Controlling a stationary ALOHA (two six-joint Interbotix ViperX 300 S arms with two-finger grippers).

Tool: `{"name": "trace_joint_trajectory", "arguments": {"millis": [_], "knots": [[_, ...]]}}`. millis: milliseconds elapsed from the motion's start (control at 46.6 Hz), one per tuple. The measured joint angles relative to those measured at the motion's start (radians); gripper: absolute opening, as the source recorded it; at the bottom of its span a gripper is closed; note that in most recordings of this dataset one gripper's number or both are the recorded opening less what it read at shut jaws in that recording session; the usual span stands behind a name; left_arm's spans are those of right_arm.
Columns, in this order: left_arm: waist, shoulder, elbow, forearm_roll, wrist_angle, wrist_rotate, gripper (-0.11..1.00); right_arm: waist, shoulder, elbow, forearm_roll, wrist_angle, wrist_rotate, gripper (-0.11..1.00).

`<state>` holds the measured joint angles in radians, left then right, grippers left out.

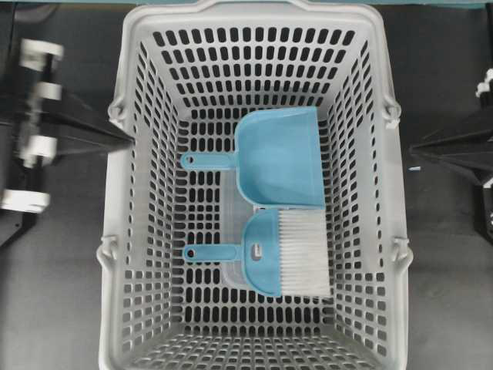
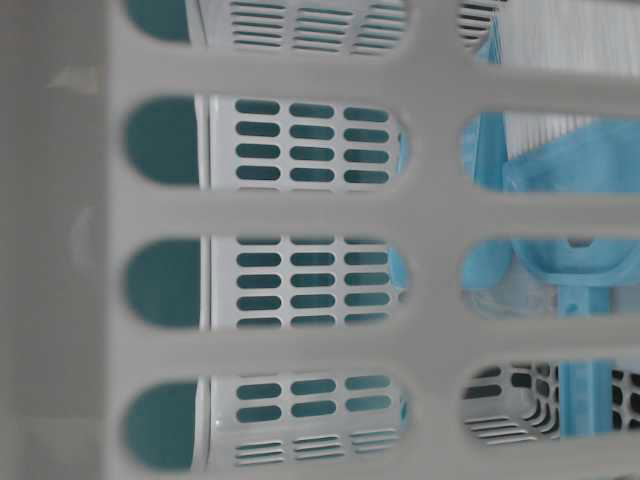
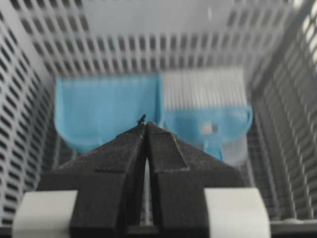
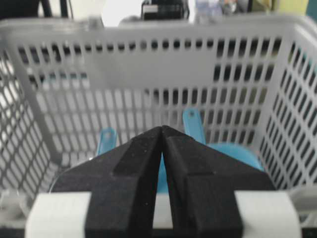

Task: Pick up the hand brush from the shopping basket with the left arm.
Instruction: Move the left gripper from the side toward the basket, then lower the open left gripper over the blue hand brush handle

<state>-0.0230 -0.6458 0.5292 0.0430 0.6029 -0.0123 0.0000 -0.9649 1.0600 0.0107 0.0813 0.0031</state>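
Observation:
The hand brush lies flat on the floor of the shopping basket, white bristles to the right, looped handle to the left. In the left wrist view the brush lies ahead and right of my left gripper, which is shut and empty. In the overhead view the left gripper points at the basket's left rim, apart from the brush. My right gripper is shut and empty outside the right wall; in its wrist view the brush handle shows beyond it.
A blue dustpan scoop lies just behind the brush, touching its bristles, handle also to the left; it shows left of the brush in the left wrist view. The slotted basket wall fills the table-level view.

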Motion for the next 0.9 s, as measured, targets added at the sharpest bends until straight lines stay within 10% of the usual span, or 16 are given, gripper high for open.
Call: {"name": "trace_joint_trajectory", "arguments": {"millis": [365, 643, 901], "knots": [[-0.06, 0.316, -0.267, 0.0, 0.333, 0.009, 0.0, 0.0, 0.0, -0.002, 0.002, 0.049, -0.003, 0.04], [-0.08, 0.465, -0.4, 0.0, 0.526, 0.009, 0.01, -0.008, 0.0, -0.002, 0.0, 0.049, -0.002, 0.73], [-0.092, 0.531, -0.419, 0.0, 0.546, -0.006, 0.68, -0.015, -0.005, 0.0, 0.0, 0.049, -0.003, 0.79]]}}
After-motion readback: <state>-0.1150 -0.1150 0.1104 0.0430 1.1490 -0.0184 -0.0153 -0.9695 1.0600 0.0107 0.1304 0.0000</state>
